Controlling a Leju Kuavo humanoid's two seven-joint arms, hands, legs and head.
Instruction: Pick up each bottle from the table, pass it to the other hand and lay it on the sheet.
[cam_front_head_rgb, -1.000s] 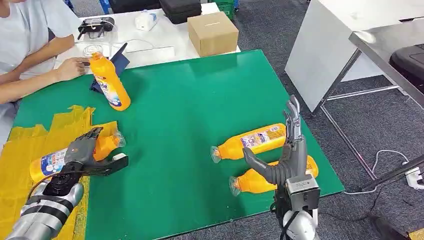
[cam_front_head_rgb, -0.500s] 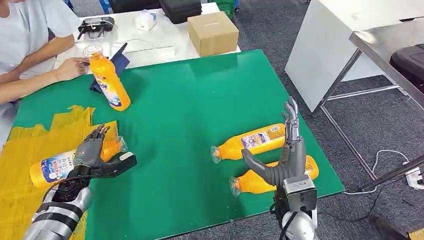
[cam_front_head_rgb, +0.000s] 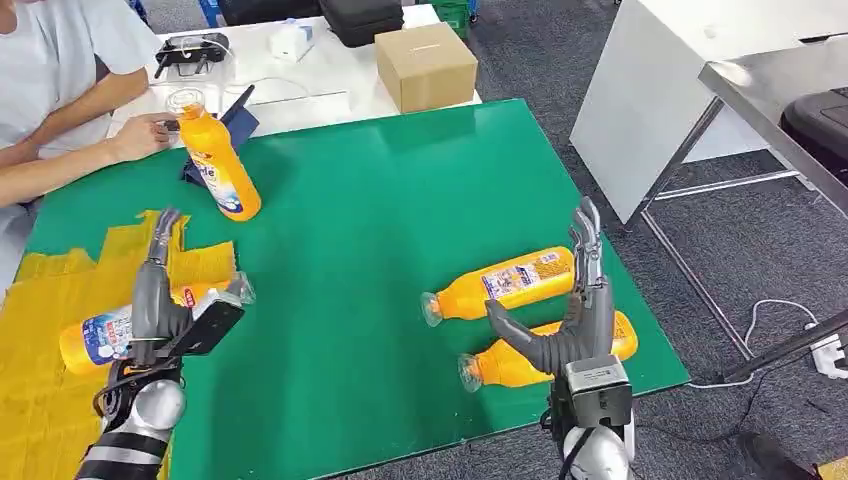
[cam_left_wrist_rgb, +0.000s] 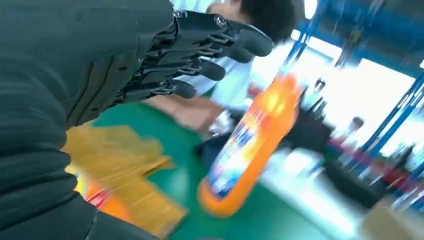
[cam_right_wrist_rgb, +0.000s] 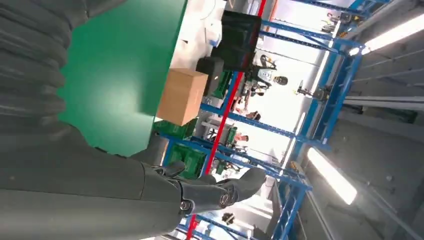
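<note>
One orange bottle (cam_front_head_rgb: 105, 330) lies on the yellow sheet (cam_front_head_rgb: 45, 300) at the table's front left. My left hand (cam_front_head_rgb: 165, 300) is raised well above it, fingers straight and spread, holding nothing. An upright orange bottle (cam_front_head_rgb: 218, 165) (cam_left_wrist_rgb: 245, 145) stands at the back left next to a person's hand (cam_front_head_rgb: 140, 135). Two more orange bottles (cam_front_head_rgb: 505, 282) (cam_front_head_rgb: 510, 365) lie side by side at the front right. My right hand (cam_front_head_rgb: 570, 320) stands over them, fingers pointing up, empty.
The green mat (cam_front_head_rgb: 360, 220) covers the table. A person (cam_front_head_rgb: 50, 80) sits at the back left. Behind the mat are a cardboard box (cam_front_head_rgb: 425, 65), a dark case (cam_front_head_rgb: 360, 20) and small items on a white table (cam_front_head_rgb: 300, 70). The table's edge drops off at the right.
My left hand lifted away from the bottle on the sheet and straightened its fingers. The bottle stays lying on the sheet. My right hand has barely moved.
</note>
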